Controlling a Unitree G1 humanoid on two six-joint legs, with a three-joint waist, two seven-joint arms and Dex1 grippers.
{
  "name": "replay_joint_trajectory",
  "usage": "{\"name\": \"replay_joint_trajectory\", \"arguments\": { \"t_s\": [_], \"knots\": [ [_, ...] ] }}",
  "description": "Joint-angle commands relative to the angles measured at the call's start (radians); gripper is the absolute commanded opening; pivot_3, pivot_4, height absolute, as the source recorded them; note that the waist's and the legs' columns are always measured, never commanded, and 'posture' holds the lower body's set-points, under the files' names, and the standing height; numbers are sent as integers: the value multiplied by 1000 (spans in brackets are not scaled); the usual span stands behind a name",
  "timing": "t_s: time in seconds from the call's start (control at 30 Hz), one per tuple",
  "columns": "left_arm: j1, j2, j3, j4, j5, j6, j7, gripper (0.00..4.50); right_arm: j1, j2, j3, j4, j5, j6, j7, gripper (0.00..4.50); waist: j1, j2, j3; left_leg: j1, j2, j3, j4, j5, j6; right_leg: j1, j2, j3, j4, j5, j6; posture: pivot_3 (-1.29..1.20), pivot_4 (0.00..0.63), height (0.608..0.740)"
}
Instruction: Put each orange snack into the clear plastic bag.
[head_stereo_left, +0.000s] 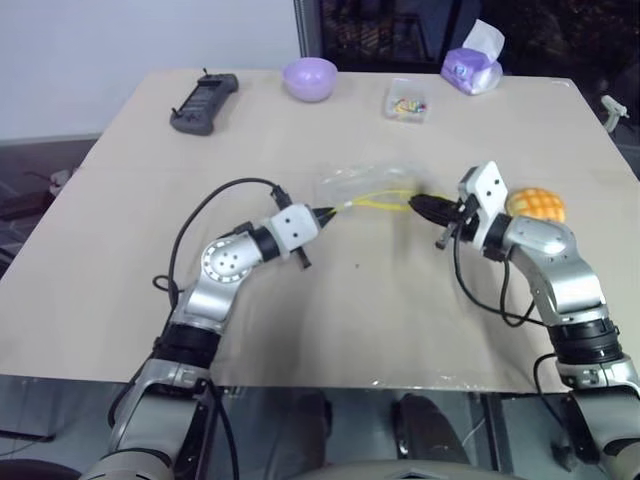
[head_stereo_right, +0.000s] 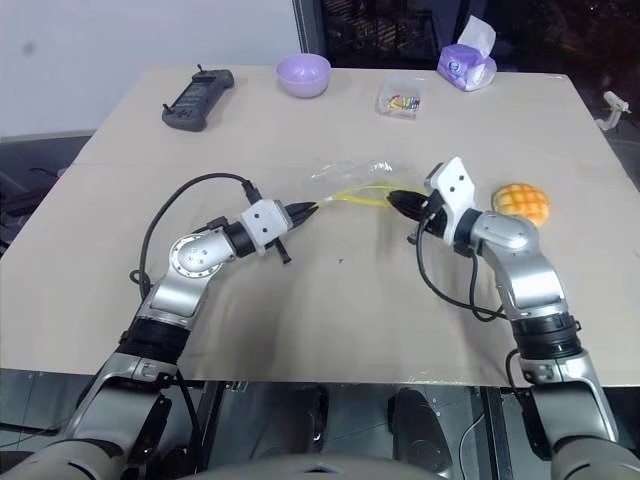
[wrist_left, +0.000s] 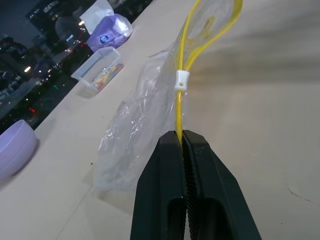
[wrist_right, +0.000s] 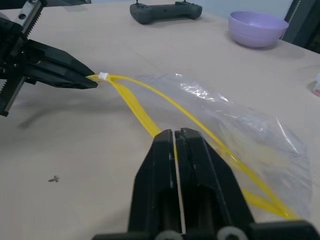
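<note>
Presently the left gripper (head_stereo_left: 328, 213) is pressed together on the yellow zip strip at one end of the thin clear plastic bag (head_stereo_left: 375, 185). Across the bag's mouth, the right gripper (head_stereo_left: 420, 205) is closed with nothing between its fingers. Just right of the bag lies the round golden-orange snack (head_stereo_left: 537, 205). Bare beige tabletop (head_stereo_left: 350, 320) surrounds the bag.
</note>
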Motion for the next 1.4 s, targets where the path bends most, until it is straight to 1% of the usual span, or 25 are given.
{"name": "replay_joint_trajectory", "arguments": {
  "t_s": [0.03,0.23,0.33,0.37,0.47,0.5,0.57,0.63,0.7,0.87,0.93,1.0,1.07,1.13,1.23,1.3,1.4],
  "knots": [
    [-19,-5,-2,-40,-1,-7,11,0,-44,10,14,38,-30,-43,-11,31,-1,0,0,0,0,0,0,0,0,0,0,0,0,0,0,0,150,740],
    [-14,-12,-8,-65,-17,-11,-6,0,-106,57,44,155,-95,-85,-57,31,-2,0,0,0,0,0,0,0,0,0,0,0,0,0,0,0,150,740],
    [-12,-21,-19,-101,-37,8,-26,0,-164,81,75,241,-193,-137,-148,31,-3,0,0,0,0,0,0,0,0,0,0,0,0,0,0,0,150,740],
    [-11,-23,-23,-110,-39,14,-32,0,-182,79,95,267,-237,-170,-173,269,-2,0,0,0,0,0,0,0,0,0,0,0,1,0,0,0,150,740],
    [-8,-24,-28,-121,-36,21,-34,0,-203,64,156,312,-325,-263,-178,1153,-2,0,0,0,0,0,0,0,0,-1,0,0,0,0,0,0,150,740],
    [-8,-25,-29,-123,-35,24,-34,0,-208,55,178,325,-369,-303,-196,1700,-3,0,0,0,0,0,0,0,0,-1,0,0,0,0,0,0,150,740],
    [-12,-27,-31,-124,-25,30,-28,0,-223,52,205,350,-434,-367,-240,2604,-3,0,0,0,0,0,0,0,0,-1,0,0,0,0,0,0,150,740],
    [-18,-33,-31,-134,-26,40,-23,0,-237,42,243,372,-507,-424,-274,3618,-3,0,0,0,0,0,0,0,0,-1,0,0,0,0,0,0,150,740],
    [-20,-38,-31,-140,-26,47,-21,0,-247,33,271,395,-563,-466,-298,4471,-3,0,0,0,0,0,0,0,-1,-1,0,0,0,0,0,0,150,740],
    [-16,-38,-30,-137,-13,56,-13,0,-259,28,279,425,-612,-513,-323,4471,-3,0,0,0,0,1,0,2,-4,-1,0,1,0,0,0,0,150,740],
    [-24,-39,-24,-121,12,75,19,0,-256,7,258,394,-593,-505,-282,4471,-3,0,0,0,0,1,0,2,-4,-1,0,1,0,0,0,0,150,740],
    [-25,-41,-19,-114,23,92,38,0,-241,-24,224,334,-535,-482,-205,4471,-2,0,0,0,0,1,0,2,-4,-1,0,1,0,0,0,0,150,740],
    [-20,-38,-17,-111,30,99,48,0,-213,-51,178,250,-431,-430,-105,4471,-2,0,0,0,0,1,0,2,-4,-1,0,1,0,0,0,0,150,740],
    [-13,-36,-22,-113,36,104,55,0,-171,-96,135,138,-311,-347,13,4471,3,0,0,-1,0,0,0,1,-1,0,0,0,0,0,0,0,150,740],
    [-7,-37,-26,-117,40,111,64,0,-102,-158,31,-17,-115,-162,126,4471,4,0,0,-1,0,-1,0,0,0,0,0,0,-1,0,0,0,150,740],
    [-4,-37,-27,-120,40,113,67,0,-74,-187,-19,-63,-45,-82,154,4471,1,0,0,-1,0,-1,0,0,0,1,-1,0,-1,0,0,0,150,740],
    [-4,-41,-29,-122,42,120,72,0,-57,-225,-142,35,-2,-4,96,4471,1,0,0,0,0,0,0,0,0,1,0,0,0,0,0,0,150,740]
  ]
}}
